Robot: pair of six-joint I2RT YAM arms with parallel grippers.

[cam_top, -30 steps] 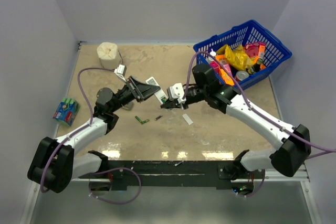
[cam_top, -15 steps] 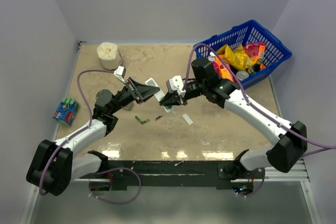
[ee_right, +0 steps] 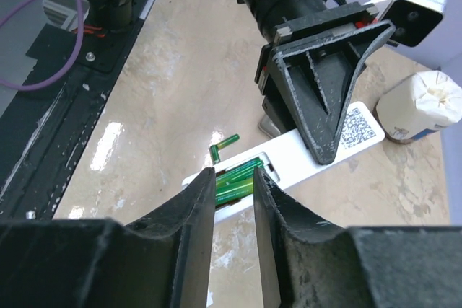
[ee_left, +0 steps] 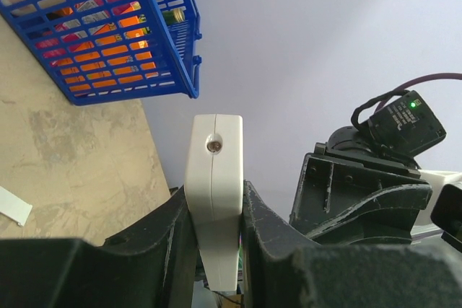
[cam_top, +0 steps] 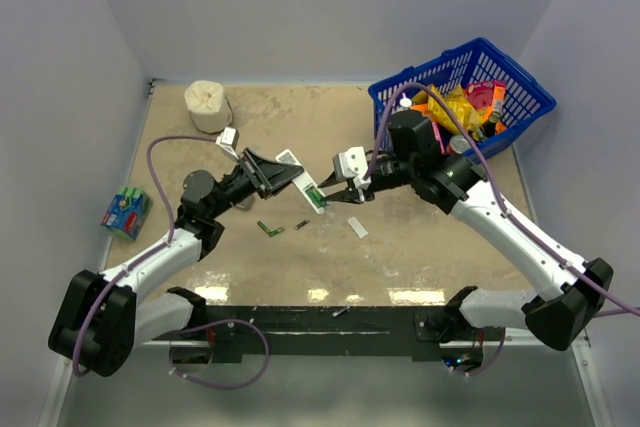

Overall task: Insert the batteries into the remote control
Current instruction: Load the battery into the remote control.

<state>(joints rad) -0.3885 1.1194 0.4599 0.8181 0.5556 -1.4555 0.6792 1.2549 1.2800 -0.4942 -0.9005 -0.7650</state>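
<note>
My left gripper is shut on the white remote control and holds it above the table, its open back facing up. In the left wrist view the remote control is clamped edge-on between both fingers. Two green batteries lie in the remote's compartment. My right gripper is just right of that end, open. In the right wrist view its fingers frame the compartment and hold nothing. Two loose green batteries and a dark one lie on the table below.
The white back cover lies on the table near the middle. A blue basket full of packets stands at the back right. A white roll is at the back left. A wrapped pack of green cells lies at the left edge.
My right gripper was shut at the remote's open end; it has opened and drawn back to the right. The left arm has kept the remote almost still.
</note>
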